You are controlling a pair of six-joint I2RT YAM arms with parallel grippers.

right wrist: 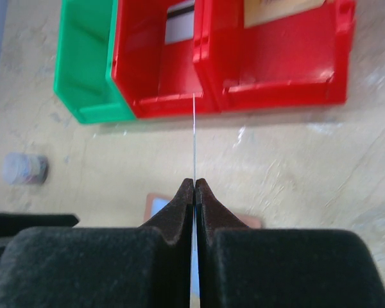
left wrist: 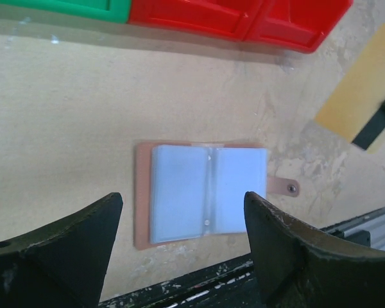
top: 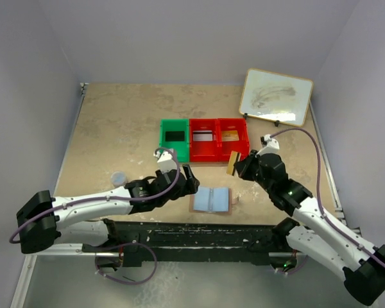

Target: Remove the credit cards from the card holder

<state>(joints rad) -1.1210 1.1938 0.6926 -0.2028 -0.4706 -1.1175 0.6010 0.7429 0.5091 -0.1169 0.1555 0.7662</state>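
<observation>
The card holder point(top: 212, 200) lies open and flat on the table, pale blue inside, tan-pink rim; it also shows in the left wrist view point(left wrist: 205, 192) and partly behind my right fingers point(right wrist: 155, 205). My left gripper point(top: 190, 181) point(left wrist: 183, 196) hovers just left of it, open, nothing between its fingers. My right gripper point(top: 239, 167) point(right wrist: 194, 182) is shut on a gold-yellow credit card point(top: 232, 163) point(left wrist: 362, 86), lifted near the red bins and seen edge-on as a thin line point(right wrist: 194, 128). Other credit cards lie in the bins: black point(top: 174, 136), white-grey point(top: 203, 135) and gold point(top: 230, 135).
A green bin point(top: 174, 140) and two red bins point(top: 203, 141) point(top: 232, 138) stand in a row behind the card holder. A framed whiteboard point(top: 276, 96) leans at the back right. A small round pot point(top: 117, 178) sits behind my left arm.
</observation>
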